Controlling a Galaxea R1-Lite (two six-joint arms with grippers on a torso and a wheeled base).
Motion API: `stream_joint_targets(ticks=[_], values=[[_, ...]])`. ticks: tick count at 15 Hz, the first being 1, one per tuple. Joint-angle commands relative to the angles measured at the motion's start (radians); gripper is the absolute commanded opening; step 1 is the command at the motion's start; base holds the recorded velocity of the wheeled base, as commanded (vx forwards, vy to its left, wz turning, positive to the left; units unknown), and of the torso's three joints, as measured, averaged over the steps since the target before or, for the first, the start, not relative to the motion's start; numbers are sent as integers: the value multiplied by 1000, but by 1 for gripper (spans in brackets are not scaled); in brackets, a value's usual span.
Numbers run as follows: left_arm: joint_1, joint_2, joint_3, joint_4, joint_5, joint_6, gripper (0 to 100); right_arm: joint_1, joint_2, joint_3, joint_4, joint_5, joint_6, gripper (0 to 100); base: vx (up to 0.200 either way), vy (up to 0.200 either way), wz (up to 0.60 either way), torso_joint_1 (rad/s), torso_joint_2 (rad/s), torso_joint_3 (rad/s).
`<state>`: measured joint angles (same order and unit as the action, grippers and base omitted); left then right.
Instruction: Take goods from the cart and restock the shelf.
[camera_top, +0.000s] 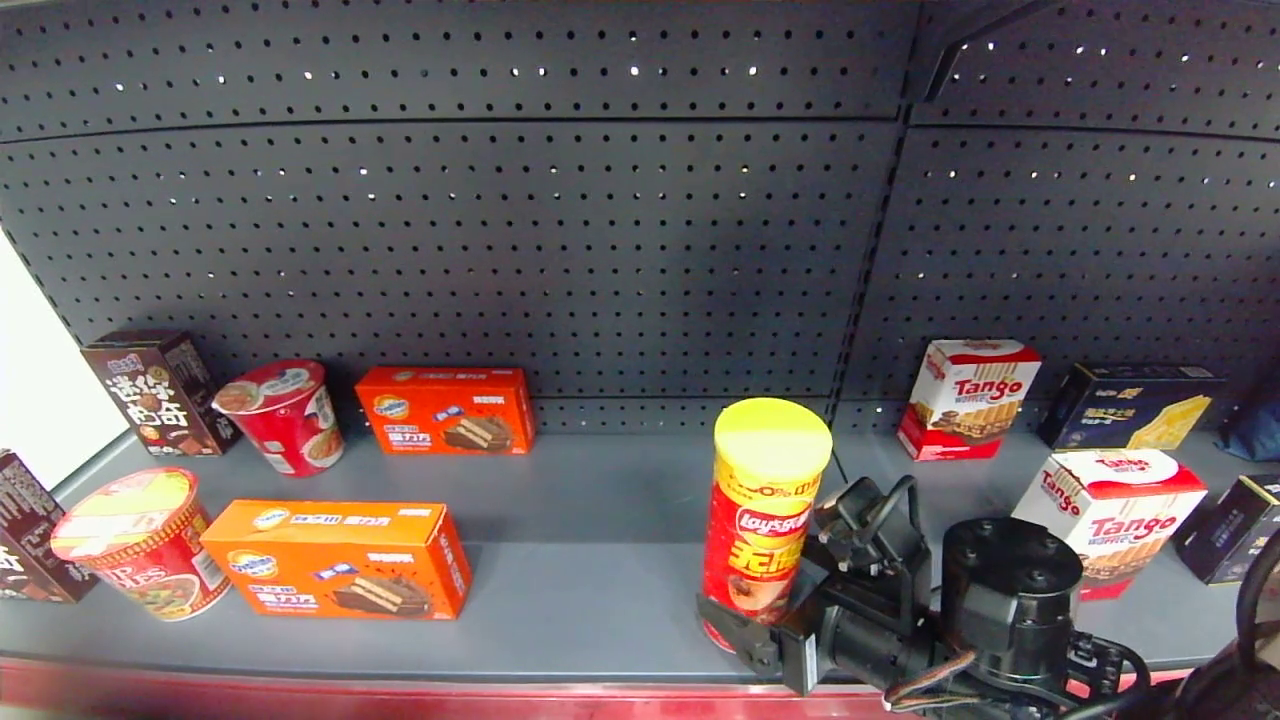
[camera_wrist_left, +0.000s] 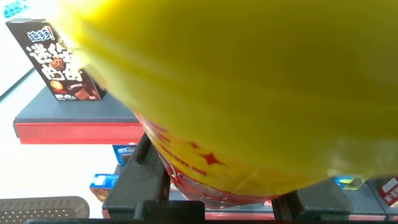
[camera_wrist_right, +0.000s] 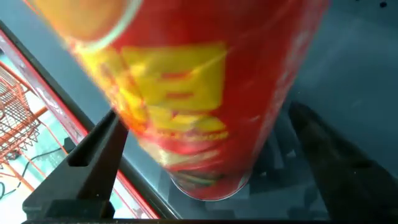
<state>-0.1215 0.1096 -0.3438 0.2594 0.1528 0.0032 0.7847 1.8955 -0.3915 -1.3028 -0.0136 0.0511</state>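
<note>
Yellow-red container (camera_wrist_left: 249, 93) btwn L fingers (camera_wrist_left: 134, 183), dark box (camera_wrist_left: 59, 59) on shelf (camera_wrist_left: 74, 111) behind

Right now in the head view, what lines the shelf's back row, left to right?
Dark brown upright box, red noodle cup, orange cake box, red-and-white wafer box, black box with yellow picture.

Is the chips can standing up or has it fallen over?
Standing up. The chips can has its yellow lid facing up and its bottom on the grey shelf.
</note>
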Motion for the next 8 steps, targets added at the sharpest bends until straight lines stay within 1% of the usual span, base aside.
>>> stream_joint_targets(ticks=[1, 6, 8], values=[[0, -2, -1, 0, 1, 0, 0, 1, -26, 22, -1, 0, -2, 100, 0, 0, 0, 0, 0, 0], [0, -2, -1, 0, 1, 0, 0, 1, -131, 72, 13, 1, -8, 100, 0, 0, 0, 0, 0, 0], [0, -2, -3, 0, 1, 0, 0, 2, -185, 112, 14, 6, -37, 100, 0, 0, 0, 0, 0, 0]])
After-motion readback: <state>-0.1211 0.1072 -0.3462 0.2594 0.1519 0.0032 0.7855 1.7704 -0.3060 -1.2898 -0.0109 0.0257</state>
